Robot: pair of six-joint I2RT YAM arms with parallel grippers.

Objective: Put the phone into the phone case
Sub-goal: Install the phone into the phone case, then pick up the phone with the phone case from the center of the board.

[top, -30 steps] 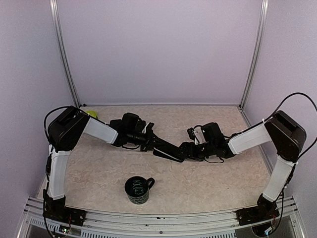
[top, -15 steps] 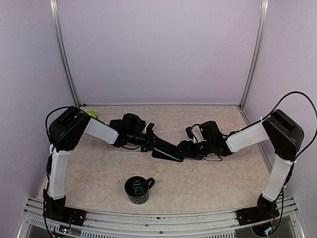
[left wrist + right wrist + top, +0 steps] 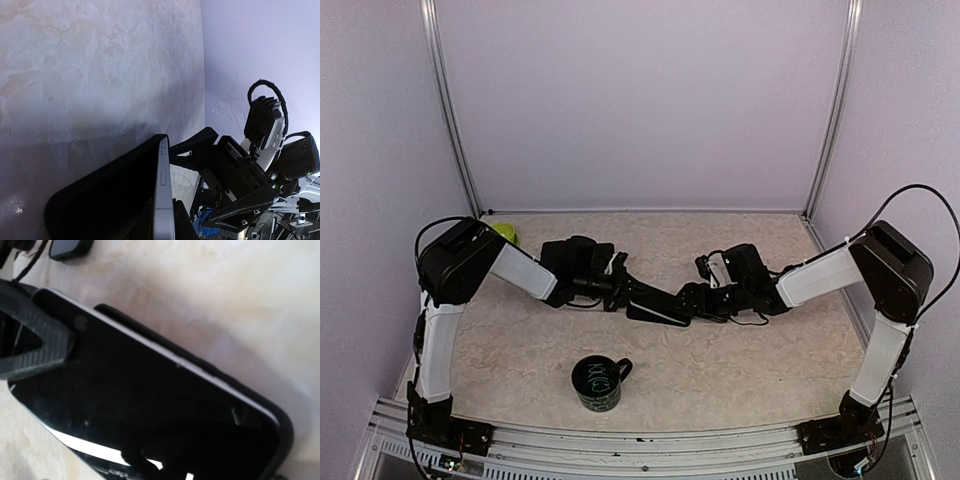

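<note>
The phone (image 3: 130, 405) lies long axis left-right, seemingly tilted edgeways.

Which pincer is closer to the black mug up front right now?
Left. The left pincer sits almost straight behind the black, green-scribbled mug; the right pincer is behind it too, but further off to the right.

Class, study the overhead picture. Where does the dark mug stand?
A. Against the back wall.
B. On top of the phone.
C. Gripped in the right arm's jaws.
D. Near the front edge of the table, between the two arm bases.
D: the mug stands upright on the table near its front edge, apart from the phone, which is farther back where the arms meet.
</note>
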